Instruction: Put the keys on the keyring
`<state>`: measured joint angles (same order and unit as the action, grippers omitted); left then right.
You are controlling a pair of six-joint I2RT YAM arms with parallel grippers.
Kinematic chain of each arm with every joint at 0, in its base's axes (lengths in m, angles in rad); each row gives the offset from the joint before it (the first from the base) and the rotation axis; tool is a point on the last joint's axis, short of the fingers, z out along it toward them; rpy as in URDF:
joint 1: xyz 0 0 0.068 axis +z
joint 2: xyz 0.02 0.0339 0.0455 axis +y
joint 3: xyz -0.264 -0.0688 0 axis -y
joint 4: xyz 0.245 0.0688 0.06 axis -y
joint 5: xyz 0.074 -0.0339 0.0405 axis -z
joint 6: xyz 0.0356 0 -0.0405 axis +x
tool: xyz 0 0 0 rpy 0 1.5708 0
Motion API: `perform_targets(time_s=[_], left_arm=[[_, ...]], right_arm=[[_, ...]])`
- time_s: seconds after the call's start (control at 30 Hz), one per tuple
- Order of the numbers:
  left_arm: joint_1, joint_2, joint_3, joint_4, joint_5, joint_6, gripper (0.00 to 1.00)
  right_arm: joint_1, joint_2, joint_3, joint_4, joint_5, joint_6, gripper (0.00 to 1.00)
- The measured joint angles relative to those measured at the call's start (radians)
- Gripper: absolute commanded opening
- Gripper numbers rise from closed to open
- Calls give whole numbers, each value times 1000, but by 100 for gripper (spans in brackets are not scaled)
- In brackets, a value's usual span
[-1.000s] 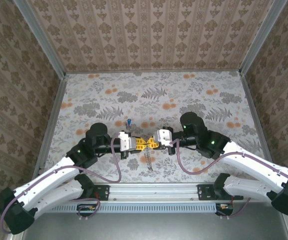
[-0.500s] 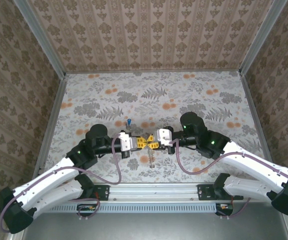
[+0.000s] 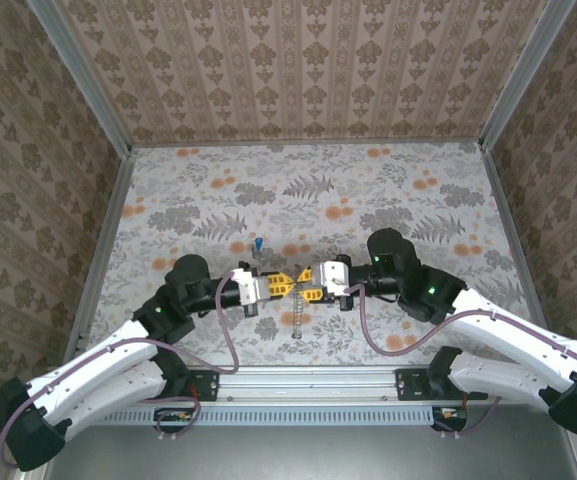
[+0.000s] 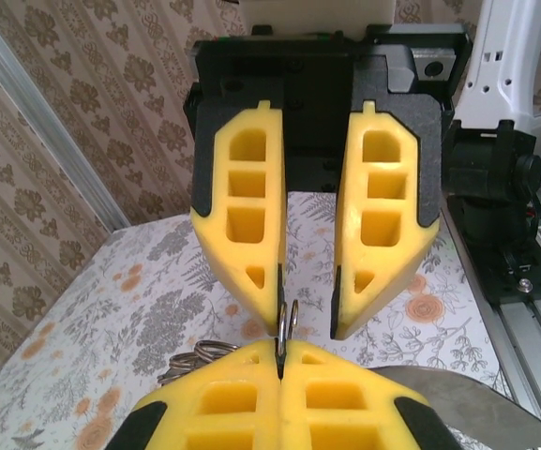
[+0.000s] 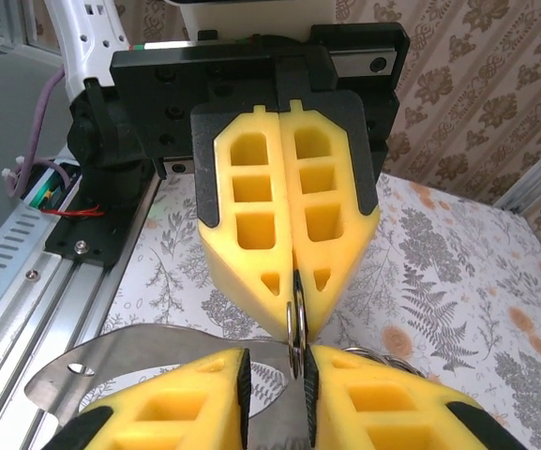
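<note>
**Handover at the ring (image 4: pixel 285 323).** Within the last second the right gripper (image 3: pixel 308 284) has parted its fingers. They now stand open on either side of the ring without pinching it. The left gripper (image 3: pixel 286 286) is closed on the ring's edge and carries it alone, with a coiled spring (image 3: pixel 296 315) hanging below the ring.

**Reading:** the ring is secured by 1 gripper, which should free the other to fetch the key (image 3: pixel 256 243). The key lies on the table (image 3: pixel 418 200) beyond the ring and a little to its left, and is not yet threaded.

**Clearances:** the rail (image 3: pixel 308 378) runs close on the near side of the ring, and the spring hangs toward it. Beyond the ring, printed tabletop stretches to the 3 walls (image 3: pixel 298 70), all well apart from the ring.
</note>
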<state>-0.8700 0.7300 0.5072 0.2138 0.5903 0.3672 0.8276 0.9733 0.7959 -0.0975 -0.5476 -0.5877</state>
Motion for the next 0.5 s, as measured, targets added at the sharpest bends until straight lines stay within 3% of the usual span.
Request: perform_targets(time_s=[0.17, 0.33, 0.43, 0.5], left_arm=[[0, -1, -11, 29, 8, -12, 0], [1, -4, -21, 42, 7, -31, 0], [1, -6, -23, 41, -2, -36, 0], [1, -6, -23, 40, -14, -38, 0]], right_arm=[[0, 8, -5, 23, 3, 8, 17], [0, 17, -17, 65, 6, 24, 1], [-1, 17, -26, 84, 8, 41, 0], [-2, 17, -33, 98, 13, 43, 9]])
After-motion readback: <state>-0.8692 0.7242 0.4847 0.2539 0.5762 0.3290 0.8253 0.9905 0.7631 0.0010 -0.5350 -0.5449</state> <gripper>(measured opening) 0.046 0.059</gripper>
